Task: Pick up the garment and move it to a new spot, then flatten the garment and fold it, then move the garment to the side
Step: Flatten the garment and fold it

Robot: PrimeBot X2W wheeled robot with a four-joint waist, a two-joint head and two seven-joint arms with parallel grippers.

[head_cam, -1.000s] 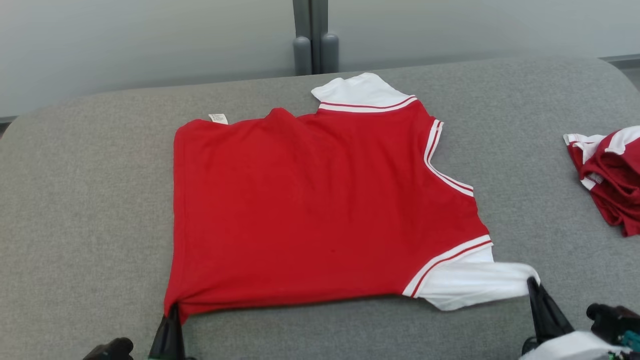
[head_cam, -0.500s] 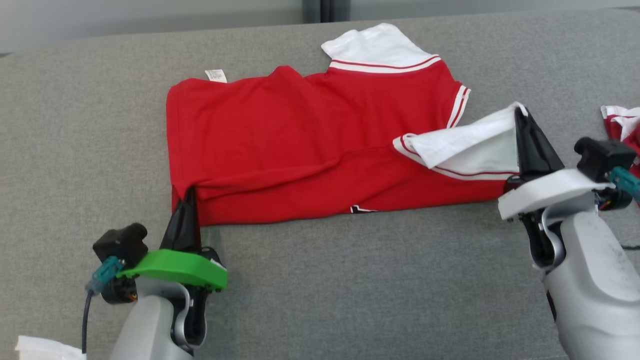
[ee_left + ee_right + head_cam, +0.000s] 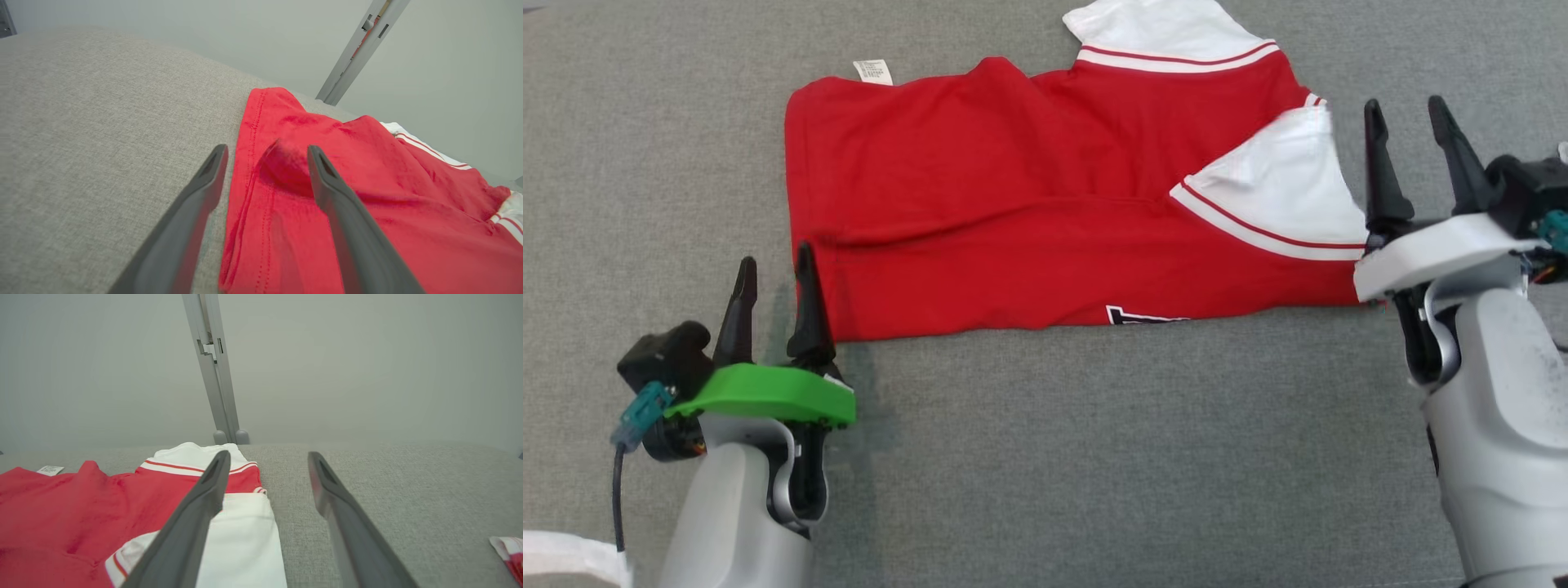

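Garment (image 3: pixel 1013 204): one, red, folded lengthwise, lying far-centre on the grey padded surface (image 3: pixel 1045 457). White sleeves, two: far sleeve (image 3: pixel 1160 24) flat at the back edge, near sleeve (image 3: pixel 1282 188) laid over the red at right. One white label (image 3: pixel 872 71); a sliver of lettering (image 3: pixel 1137 315) at the near fold. Left gripper (image 3: pixel 774 255) at the near-left corner, right gripper (image 3: pixel 1404 103) just beside the near sleeve; both with fingers spread, gripping nothing. Right wrist view adds a grey post (image 3: pixel 212 367) and one second red-white cloth (image 3: pixel 506 549).

A metal post (image 3: pixel 210 375) rises behind grey upholstery (image 3: pixel 1094 449).
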